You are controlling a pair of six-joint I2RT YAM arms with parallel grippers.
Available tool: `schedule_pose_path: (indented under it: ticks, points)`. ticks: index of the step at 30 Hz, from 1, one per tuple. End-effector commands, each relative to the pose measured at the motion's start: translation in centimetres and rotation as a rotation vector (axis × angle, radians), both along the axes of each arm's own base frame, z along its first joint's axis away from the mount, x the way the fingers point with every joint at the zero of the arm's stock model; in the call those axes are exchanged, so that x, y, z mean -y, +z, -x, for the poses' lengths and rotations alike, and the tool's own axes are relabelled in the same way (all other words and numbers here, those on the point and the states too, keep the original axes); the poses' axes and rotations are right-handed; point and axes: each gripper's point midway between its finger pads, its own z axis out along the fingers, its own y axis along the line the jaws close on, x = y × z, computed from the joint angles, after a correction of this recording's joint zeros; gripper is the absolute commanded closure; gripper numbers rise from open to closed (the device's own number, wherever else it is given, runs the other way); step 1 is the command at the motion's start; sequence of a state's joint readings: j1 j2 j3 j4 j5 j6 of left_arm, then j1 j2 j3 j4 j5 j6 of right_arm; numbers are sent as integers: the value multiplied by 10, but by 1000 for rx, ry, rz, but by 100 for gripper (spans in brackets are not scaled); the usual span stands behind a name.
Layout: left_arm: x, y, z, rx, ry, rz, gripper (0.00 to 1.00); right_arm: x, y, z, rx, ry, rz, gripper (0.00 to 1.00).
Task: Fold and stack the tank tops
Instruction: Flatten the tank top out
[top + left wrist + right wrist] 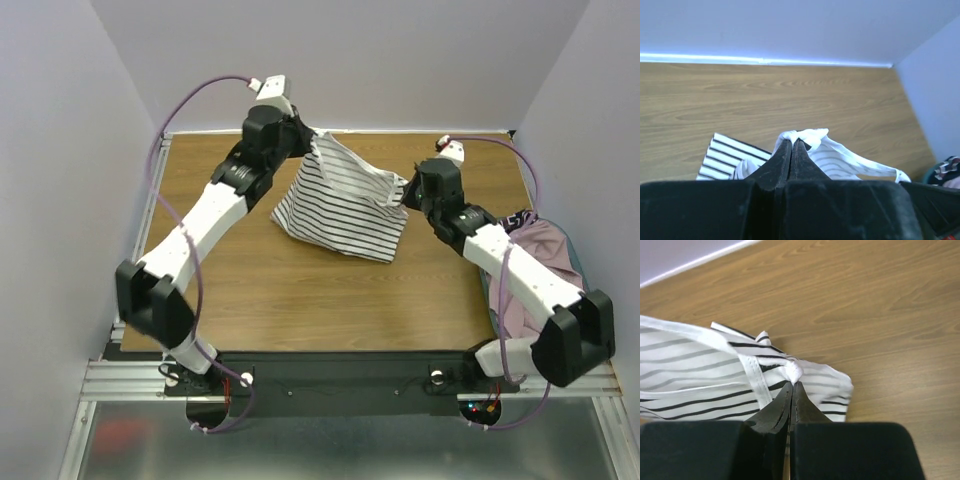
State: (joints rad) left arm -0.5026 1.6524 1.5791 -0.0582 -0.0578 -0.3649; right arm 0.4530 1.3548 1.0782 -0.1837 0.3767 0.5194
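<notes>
The white tank top with thin black stripes [345, 205] hangs stretched between both grippers above the middle of the wooden table, its lower edge resting on the wood. My left gripper [312, 140] is shut on its upper left corner; in the left wrist view [792, 141] the bunched white fabric [807, 136] sits at the fingertips. My right gripper [404, 192] is shut on its upper right corner; the right wrist view [791, 384] shows the pinched fold [792, 371]. The dusty pink tank top [545, 262] lies crumpled at the table's right edge, partly under my right arm.
A dark navy garment [520, 218] with a patterned bit lies by the pink top at the right edge. White walls close the table's back and sides. The wooden table [300, 290] ends in a metal rail at the near edge.
</notes>
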Motion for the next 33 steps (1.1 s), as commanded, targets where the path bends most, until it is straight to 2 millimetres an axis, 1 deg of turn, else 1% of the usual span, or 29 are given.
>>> schedule_pose_path:
  ticks: [1,3,4,5,6,7,9,10,11,12,13,14,15,16,19,20,21,22,23,24,25,26,27,28,29,30,31,32,33]
  points:
    - [-23,38,36,82,44,93,100,14,64,11,141,-21,-13,100]
    - [-29,63,54,140,30,135,100,17,100,18,217,-6,-31,100]
    - [-36,89,73,195,20,164,100,20,126,26,277,9,-33,100]
    - [-39,104,83,231,14,172,100,21,158,32,341,24,-54,100]
    - [-38,118,97,265,-5,181,100,20,176,39,382,50,-65,100]
    - [-46,146,118,327,-12,211,100,21,196,47,428,70,-62,99]
    - [-53,173,142,394,-30,233,100,23,255,73,559,129,-105,100]
    - [-58,197,165,445,-47,269,100,26,278,87,616,150,-114,100]
    - [-63,209,176,473,-55,286,100,26,295,97,656,175,-126,100]
    - [-71,226,194,514,-65,312,100,25,324,115,725,217,-150,100]
    - [-74,240,206,542,-78,336,100,25,337,124,756,243,-160,100]
    - [-77,248,214,559,-87,350,100,26,350,135,790,262,-172,100]
    - [-80,256,221,576,-95,363,100,23,363,146,821,302,-185,99]
    - [-87,270,232,605,-101,389,100,25,381,158,864,316,-202,100]
    - [-94,285,238,630,-86,407,100,24,401,164,904,332,-216,100]
    - [-95,284,235,621,-72,404,100,23,402,161,902,332,-214,100]
    - [-99,283,229,615,-35,402,100,17,396,149,879,333,-203,100]
    - [-98,281,224,605,-18,399,100,16,393,143,870,325,-192,100]
    - [-96,270,209,574,24,383,100,16,384,129,839,295,-181,100]
    - [-96,263,201,558,49,373,100,14,374,117,810,275,-172,100]
    - [-88,243,185,514,72,343,100,7,354,93,754,261,-150,100]
    - [-85,232,175,493,93,328,100,4,341,81,722,247,-134,100]
    - [-84,222,165,478,118,322,100,1,315,62,663,223,-109,100]
    - [-78,193,139,425,146,276,100,-8,289,36,604,213,-82,100]
    - [-77,180,126,402,161,267,100,-13,269,21,565,206,-64,100]
    - [-78,153,97,344,177,253,100,-19,238,2,508,197,-36,99]
    - [-77,122,78,290,185,235,100,-24,218,-12,475,192,-21,100]
    - [-78,107,61,266,193,253,100,-35,183,-41,417,195,0,100]
    - [-77,88,46,221,179,282,100,-41,163,-56,386,203,9,100]
